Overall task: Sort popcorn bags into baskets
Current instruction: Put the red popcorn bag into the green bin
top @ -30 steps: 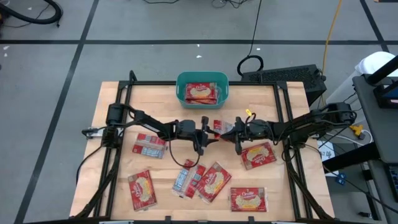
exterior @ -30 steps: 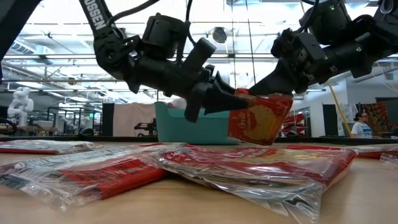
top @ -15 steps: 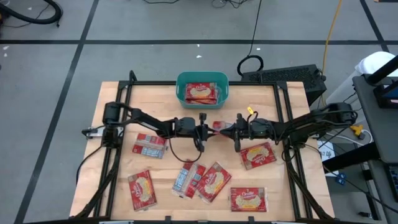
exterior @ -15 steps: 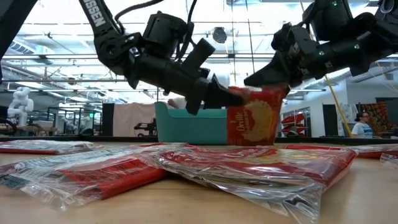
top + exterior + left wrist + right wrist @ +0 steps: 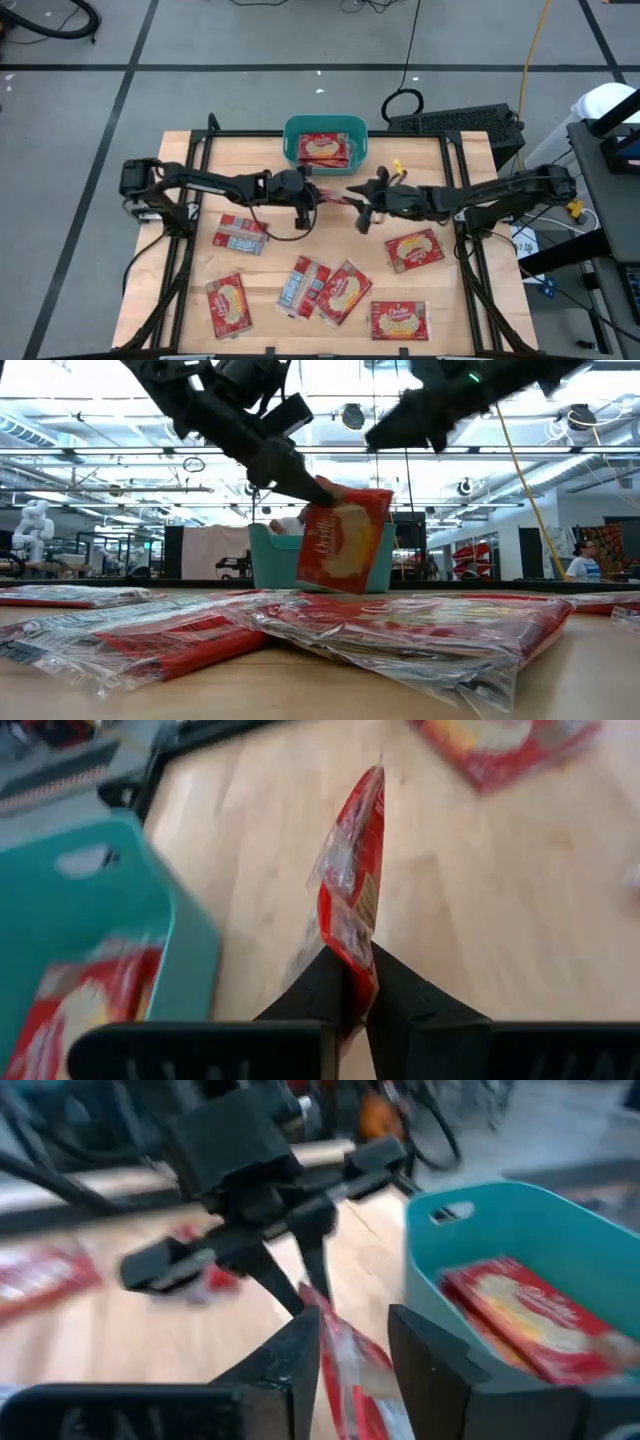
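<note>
**Handover point: packet pinched by left arm above mid-table**

Left gripper [image 5: 318,197] sits near the table centre, just in front of the teal basket [image 5: 326,125]. Its fingers [image 5: 325,982] are clamped on one edge of a red popcorn bag [image 5: 343,540], which hangs tilted in the air, clear of the table [image 5: 180,170], label side facing the low camera.

Right gripper [image 5: 362,203] is just beside the same bag, opposite the left one. Its fingers [image 5: 300,1355] stand apart, clear of the bag's edge, with a gap showing; no grip seen.

Basket sits at the far edge of the table, with at least one bag inside [image 5: 324,149].

Loose bags on the near half of the table: one near the left [image 5: 240,234], one front left [image 5: 227,305], an overlapping group at centre front [image 5: 326,289], one at right [image 5: 414,249], one front right [image 5: 399,320].
</note>
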`<state>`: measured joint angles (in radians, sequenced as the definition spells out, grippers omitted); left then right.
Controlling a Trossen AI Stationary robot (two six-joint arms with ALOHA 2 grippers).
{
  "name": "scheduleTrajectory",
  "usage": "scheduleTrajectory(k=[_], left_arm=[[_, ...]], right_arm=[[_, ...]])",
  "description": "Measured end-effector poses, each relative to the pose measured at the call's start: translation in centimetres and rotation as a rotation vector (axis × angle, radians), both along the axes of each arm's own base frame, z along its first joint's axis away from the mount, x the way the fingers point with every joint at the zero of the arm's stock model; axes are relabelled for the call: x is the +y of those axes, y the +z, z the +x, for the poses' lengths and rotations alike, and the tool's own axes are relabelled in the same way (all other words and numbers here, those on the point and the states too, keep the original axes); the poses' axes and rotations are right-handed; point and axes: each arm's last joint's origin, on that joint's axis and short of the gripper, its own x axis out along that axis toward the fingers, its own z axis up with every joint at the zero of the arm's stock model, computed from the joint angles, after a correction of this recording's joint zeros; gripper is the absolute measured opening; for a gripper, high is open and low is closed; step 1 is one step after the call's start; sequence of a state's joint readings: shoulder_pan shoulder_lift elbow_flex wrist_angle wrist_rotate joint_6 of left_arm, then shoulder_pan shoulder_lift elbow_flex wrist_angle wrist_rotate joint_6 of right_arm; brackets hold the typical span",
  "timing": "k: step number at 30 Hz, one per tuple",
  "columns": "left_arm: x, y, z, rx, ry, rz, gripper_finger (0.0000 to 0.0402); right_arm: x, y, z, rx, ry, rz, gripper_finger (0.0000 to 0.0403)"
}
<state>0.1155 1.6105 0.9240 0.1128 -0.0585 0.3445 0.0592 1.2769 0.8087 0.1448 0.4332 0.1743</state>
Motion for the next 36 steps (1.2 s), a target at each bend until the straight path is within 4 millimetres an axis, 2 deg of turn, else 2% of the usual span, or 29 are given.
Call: scheduleTrajectory(k=[4,6,10,13,17,23,27,34,36], left_arm=[[0.3,1.1,-1.2,0.036,0.033,0.01,0.0016],[0.2,1.6,-1.5,0.024,0.033,0.007,0.0016],[0.1,2.3,-1.8,0.008,0.033,-0.001,0.0033],[0.1,2.0,-2.0,0.043,0.031,-0.002,0.0033],[0.0,1.7,-2.1,0.071,0.032,-0.006,0.0017],[0.0,1.6,-2.1,0.087,0.032,-0.008,0.0026],[0.1,1.7,-2.0,0.07,0.033,-0.007,0.0043],[0.1,1.7,-2.0,0.054,0.071,-0.055,0.0049],[0.1,1.7,-2.1,0.06,0.083,-0.069,0.005]], right_arm=[[0.0,2.6,2.8,0.09,-0.015,-0.001,0.0134],[-0.2,2.8,3.9,0.141,0.0,-0.029,0.0141],[-0.6,1.9,6.3,0.194,0.061,-0.033,0.0157],[-1.0,1.0,7.7,0.224,0.06,-0.051,0.0169],[-1.5,-1.2,8.8,0.313,0.073,-0.083,0.0175],[-2.5,-3.1,9.1,0.393,0.071,-0.061,0.0166],[-3.0,-4.1,9.3,0.438,0.09,-0.068,0.0138],[-3.6,-5.0,9.7,0.454,0.083,-0.077,0.0024],[-3.7,-4.9,9.7,0.452,0.082,-0.077,0.0012]])
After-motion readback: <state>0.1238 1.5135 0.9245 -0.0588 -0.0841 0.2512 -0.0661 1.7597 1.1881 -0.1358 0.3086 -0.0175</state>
